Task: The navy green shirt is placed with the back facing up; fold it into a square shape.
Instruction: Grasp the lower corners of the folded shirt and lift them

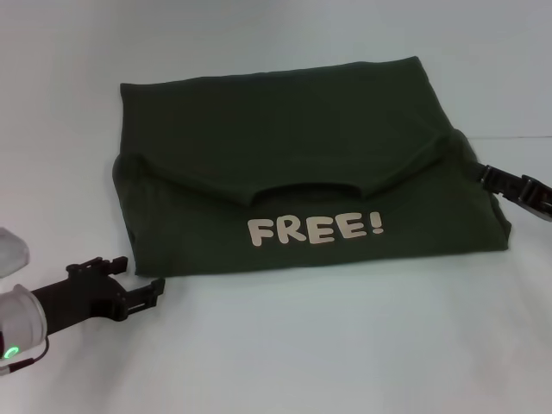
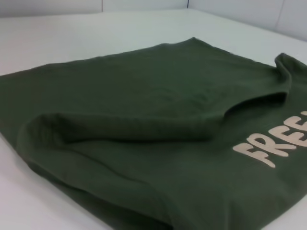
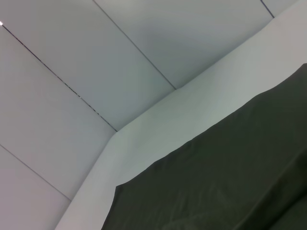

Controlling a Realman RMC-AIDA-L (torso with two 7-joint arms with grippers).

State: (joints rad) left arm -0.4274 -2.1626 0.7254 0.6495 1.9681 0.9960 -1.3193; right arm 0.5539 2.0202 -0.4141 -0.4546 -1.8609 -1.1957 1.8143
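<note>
1. The white worktop (image 1: 285, 362) carries everything; the shirt sits on its middle, toward the far side.
2. The navy green shirt (image 1: 293, 147), a large dark olive short-sleeved tee of soft fabric, lies in a rough rectangle, its upper part doubled over onto itself, so the cream "FREE!" lettering (image 1: 315, 228) shows along the shirt's near edge.
3. It looks light, limp and non-slip, so it should drape and crease wherever lifted; I'd judge the best holds are the doubled corners at the shirt's two near ends, pinching all layers together.
4. The left claw (image 1: 147, 291), black, rests low on the worktop just beside the shirt's near left corner, fingers parted, holding nothing.
5. The right claw (image 1: 493, 177), black, sits against the shirt's right edge by the sleeve fold; I cannot tell whether it is gripping the cloth.
</note>
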